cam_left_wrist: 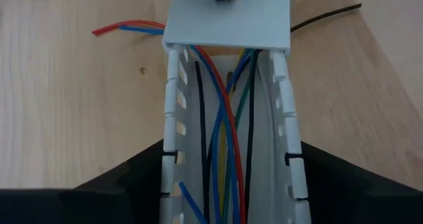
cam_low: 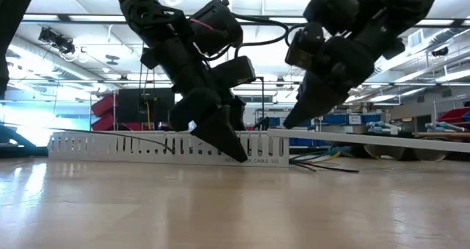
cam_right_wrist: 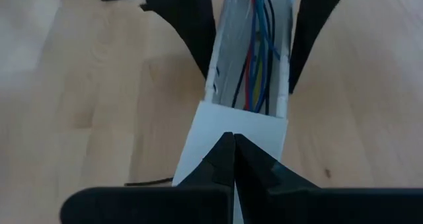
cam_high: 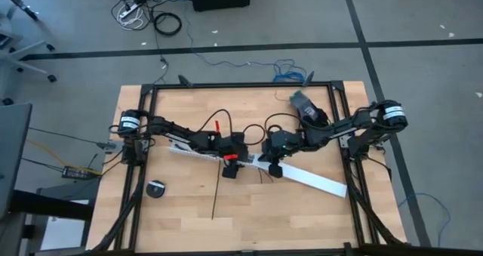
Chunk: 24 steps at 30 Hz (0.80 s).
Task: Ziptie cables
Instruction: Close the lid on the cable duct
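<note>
Left tool (cam_left_wrist: 228, 184) spread, straddling white slotted channel (cam_left_wrist: 173, 105); cables (cam_left_wrist: 225, 138) lie between its fingers. Right tool (cam_right_wrist: 232, 159) closed, pressing channel lid (cam_right_wrist: 228, 128). Cables limp, light, slippery: gather as bundle. Ziptie (cam_high: 214, 197) on table, near left tool.

The high view looks straight down from far above, taking in the whole bench (cam_high: 181, 218) and surrounding floor. The low view sits at bench-top height, facing level across the wood toward the room, close to the white slotted channel (cam_low: 110, 148). Each wrist view looks along that channel from opposite ends, very near it: the left over the cables (cam_left_wrist: 225, 151), the right over the flat cover (cam_right_wrist: 238, 135). All four share the channel's middle.
</note>
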Each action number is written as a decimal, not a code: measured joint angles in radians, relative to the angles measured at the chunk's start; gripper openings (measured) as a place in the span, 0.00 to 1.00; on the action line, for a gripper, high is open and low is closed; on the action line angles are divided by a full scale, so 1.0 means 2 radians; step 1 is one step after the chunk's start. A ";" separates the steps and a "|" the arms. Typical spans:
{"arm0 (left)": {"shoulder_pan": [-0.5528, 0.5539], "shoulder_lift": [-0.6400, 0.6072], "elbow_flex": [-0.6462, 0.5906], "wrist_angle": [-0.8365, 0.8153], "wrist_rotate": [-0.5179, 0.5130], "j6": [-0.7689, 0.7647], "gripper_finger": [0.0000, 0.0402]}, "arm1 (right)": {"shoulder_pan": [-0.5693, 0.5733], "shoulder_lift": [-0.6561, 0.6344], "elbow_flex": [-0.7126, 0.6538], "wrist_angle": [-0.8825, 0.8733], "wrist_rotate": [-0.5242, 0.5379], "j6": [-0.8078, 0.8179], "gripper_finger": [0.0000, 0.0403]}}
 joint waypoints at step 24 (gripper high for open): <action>0.000 0.000 0.000 0.013 0.023 0.014 0.66 | -0.019 0.041 0.031 0.006 -0.076 -0.046 0.00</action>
